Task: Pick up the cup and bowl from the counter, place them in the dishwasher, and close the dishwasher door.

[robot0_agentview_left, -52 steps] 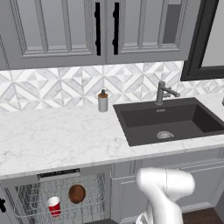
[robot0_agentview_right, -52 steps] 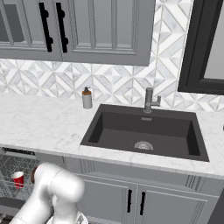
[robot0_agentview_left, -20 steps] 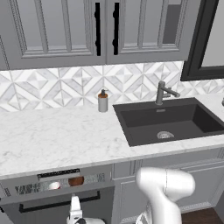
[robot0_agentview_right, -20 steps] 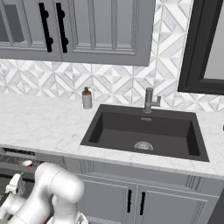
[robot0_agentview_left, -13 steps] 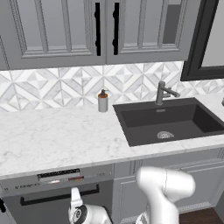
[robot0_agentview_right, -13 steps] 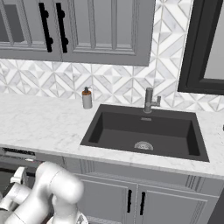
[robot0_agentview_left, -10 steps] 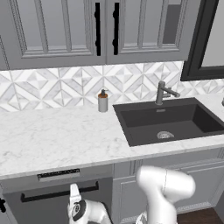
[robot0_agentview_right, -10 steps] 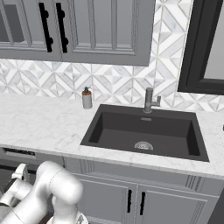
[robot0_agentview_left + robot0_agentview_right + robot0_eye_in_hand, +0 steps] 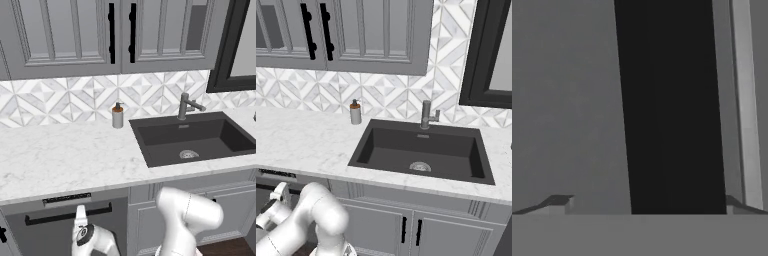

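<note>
The dishwasher sits under the counter with its dark grey door standing upright and flush. My gripper is right against the door's black bar handle, fingers spread wide and open. In the hand view the handle runs as a dark band between the two fingertips of the gripper, very close. From the right base view the gripper sits just below the control strip. The cup and the bowl are hidden.
A black sink with a grey faucet is set in the counter to the right. A grey soap dispenser stands by the backsplash. Grey cabinet doors lie under the sink, wall cabinets above.
The dishwasher door has swung up from wide open to fully upright, hiding the rack with the cup and bowl. The gripper rose with it, staying open.
</note>
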